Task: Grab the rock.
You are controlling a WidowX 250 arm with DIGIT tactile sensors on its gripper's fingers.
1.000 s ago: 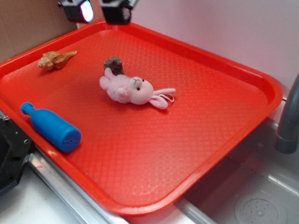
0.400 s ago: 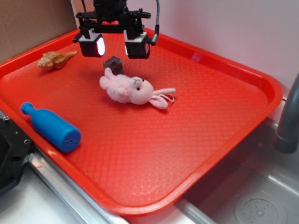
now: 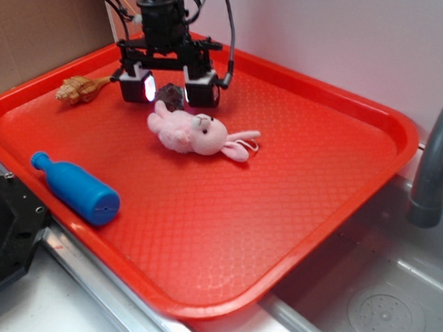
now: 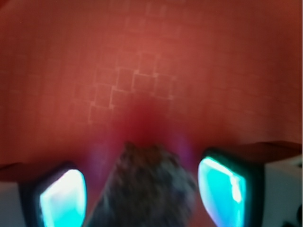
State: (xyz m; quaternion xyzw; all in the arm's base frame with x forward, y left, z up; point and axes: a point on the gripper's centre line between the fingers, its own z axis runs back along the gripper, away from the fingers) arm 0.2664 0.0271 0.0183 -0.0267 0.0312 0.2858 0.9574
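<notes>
Lowered, end effector (image 3: 170,90) now straddles the rock (image 3: 170,94).

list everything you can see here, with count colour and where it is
rock: 1, dark grey-brown, far left part of the tray, between the open fingers
plush bunny: 1, pink, lying just in front of the rock
seashell: 1, tan, far left of the tray
bottle: 1, blue, lying on its side at the tray's near left edge
tray: 1, red, on the counter
faucet: 1, grey, right edge
sink: 1, grey, lower right
gripper: 1, black, open, lowered around the rock
</notes>
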